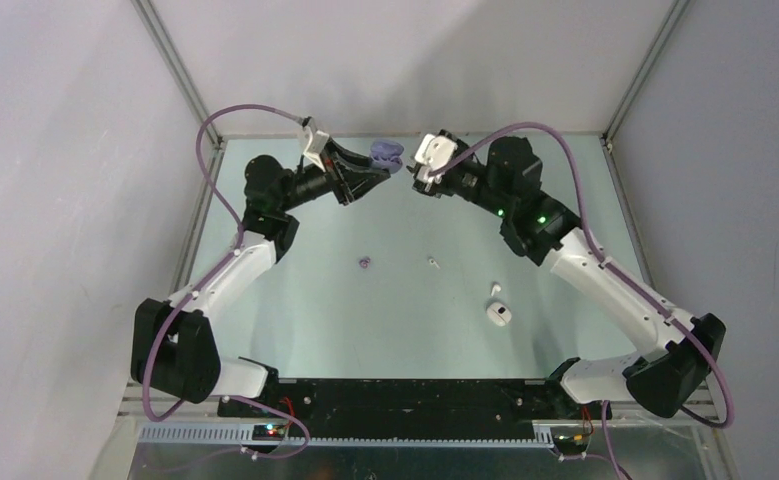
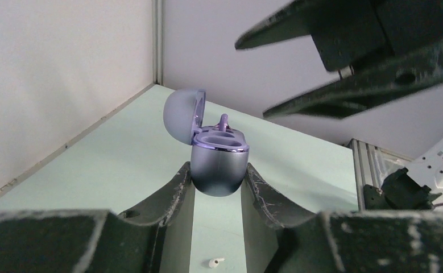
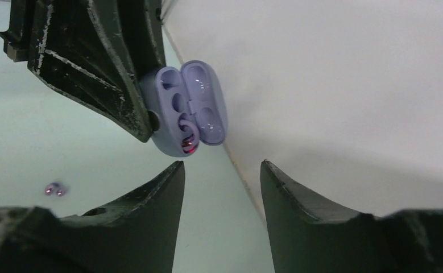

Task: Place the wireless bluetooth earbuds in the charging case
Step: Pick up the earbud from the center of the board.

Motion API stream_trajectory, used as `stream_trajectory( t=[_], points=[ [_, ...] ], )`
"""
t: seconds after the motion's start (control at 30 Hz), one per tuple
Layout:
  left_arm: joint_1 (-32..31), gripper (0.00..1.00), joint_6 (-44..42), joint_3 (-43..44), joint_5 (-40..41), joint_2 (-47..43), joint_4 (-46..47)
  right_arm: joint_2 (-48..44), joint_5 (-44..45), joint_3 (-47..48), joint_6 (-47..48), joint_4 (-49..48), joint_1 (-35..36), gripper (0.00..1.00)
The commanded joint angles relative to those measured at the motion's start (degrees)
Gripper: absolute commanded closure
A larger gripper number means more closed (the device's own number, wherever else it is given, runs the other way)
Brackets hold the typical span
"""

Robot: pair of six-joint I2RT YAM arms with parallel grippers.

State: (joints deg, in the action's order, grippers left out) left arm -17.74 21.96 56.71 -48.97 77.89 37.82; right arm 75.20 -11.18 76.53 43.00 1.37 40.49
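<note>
Pale green table (image 1: 365, 320) inside plain grey walls (image 1: 65, 150), metal corner posts (image 1: 169, 60).

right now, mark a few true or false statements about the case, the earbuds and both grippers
The purple case has its lid open. True.
The left gripper holds that case. True.
The right gripper is shut on an earbud. False: its jaws stand open, empty.
Both purple earbuds sit in the case. False: one purple earbud is in it; the second purple earbud lies on the table.
</note>
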Motion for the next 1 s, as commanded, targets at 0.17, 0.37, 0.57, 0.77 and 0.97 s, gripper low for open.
stream_trajectory(
  t=[0.17,0.37,0.57,0.77,0.97],
  points=[
    [1.88,1.00,-4.27,1.51,-10.22,0.84,4.04,13.33,-27.61,29.09,-26.35,28.86,-11.78,0.44],
    [2.52,1.00,-6.11,2.20,-12.67,1.06,3.14,16.49,-38.08,31.66,-31.88,27.97,-14.35,0.42],
    [2.66,1.00,-5.90,1.12,-11.11,0.02,2.29,17.20,-37.59,30.46,-30.64,29.04,-13.69,0.39],
    [5.56,1.00,-2.98,-1.56,-8.05,-2.87,0.54,15.78,-30.00,20.69,-35.49,22.23,-14.68,0.38],
    [11.55,1.00,0.50,-5.90,-2.92,-10.00,-4.14,21.36,-27.41,16.02,-28.90,23.17,-12.56,0.49]
  ],
)
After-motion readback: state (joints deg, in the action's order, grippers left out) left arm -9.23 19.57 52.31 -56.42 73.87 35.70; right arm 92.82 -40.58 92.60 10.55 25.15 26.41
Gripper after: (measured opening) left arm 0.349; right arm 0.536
